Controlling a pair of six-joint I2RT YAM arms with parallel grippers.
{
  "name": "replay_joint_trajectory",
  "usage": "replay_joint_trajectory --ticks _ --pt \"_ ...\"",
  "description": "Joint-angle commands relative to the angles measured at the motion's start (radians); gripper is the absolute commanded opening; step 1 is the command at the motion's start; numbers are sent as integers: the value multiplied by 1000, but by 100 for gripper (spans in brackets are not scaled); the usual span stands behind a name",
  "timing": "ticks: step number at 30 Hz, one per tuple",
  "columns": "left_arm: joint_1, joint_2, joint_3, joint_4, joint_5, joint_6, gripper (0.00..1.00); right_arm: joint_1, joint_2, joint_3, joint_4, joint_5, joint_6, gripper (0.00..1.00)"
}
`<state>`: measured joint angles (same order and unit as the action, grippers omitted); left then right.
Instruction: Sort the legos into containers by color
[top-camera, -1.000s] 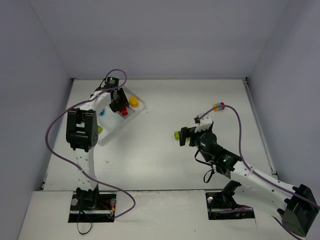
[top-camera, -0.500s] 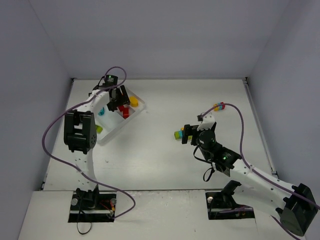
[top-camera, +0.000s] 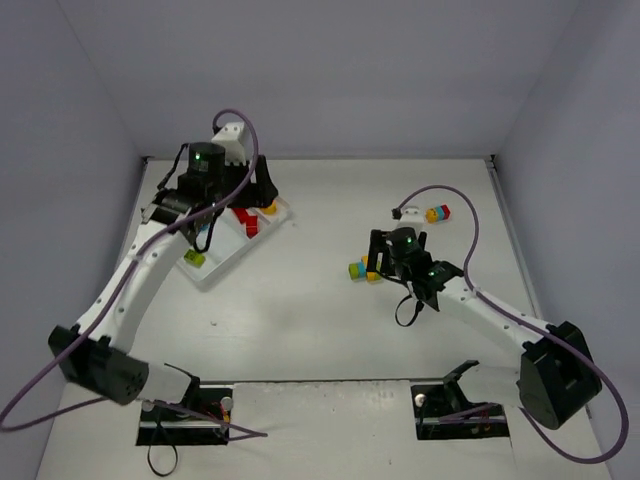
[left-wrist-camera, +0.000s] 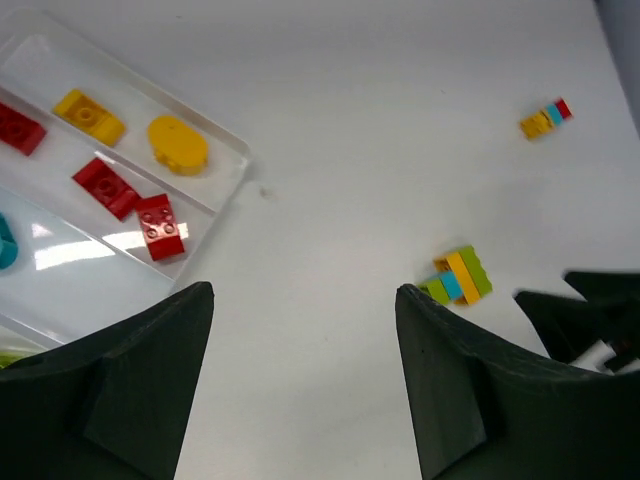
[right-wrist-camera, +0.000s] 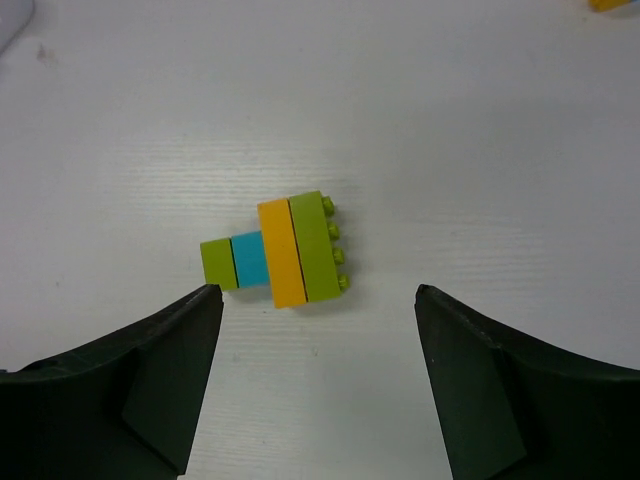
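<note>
White table (top-camera: 300, 310), cluster (right-wrist-camera: 278, 252) before right claw (right-wrist-camera: 315, 292)

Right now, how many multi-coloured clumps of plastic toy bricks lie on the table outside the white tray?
2. A lime, orange and teal clump lies by the open right gripper; a smaller orange, teal and red clump sits alone farther right. More could hide under the arms.

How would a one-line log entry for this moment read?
left gripper open, empty, near tray | right gripper open above mixed cluster | small cluster lies apart
</note>
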<state>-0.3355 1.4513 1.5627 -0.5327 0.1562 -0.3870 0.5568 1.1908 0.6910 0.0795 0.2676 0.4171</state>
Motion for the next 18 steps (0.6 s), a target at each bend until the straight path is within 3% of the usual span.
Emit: replay_joint_trajectory --ticks 1,7,18 --pt "-45 -121 -107 -4 63 105 67 -1 62 68 -17 -97 -32 73" --pt "-62 -284 -325 16 108 171 67 -6 194 97 -14 -122 -93 74" --pt "-62 -301 -366 -12 97 203 67 -24 381 174 -20 -168 -80 77"
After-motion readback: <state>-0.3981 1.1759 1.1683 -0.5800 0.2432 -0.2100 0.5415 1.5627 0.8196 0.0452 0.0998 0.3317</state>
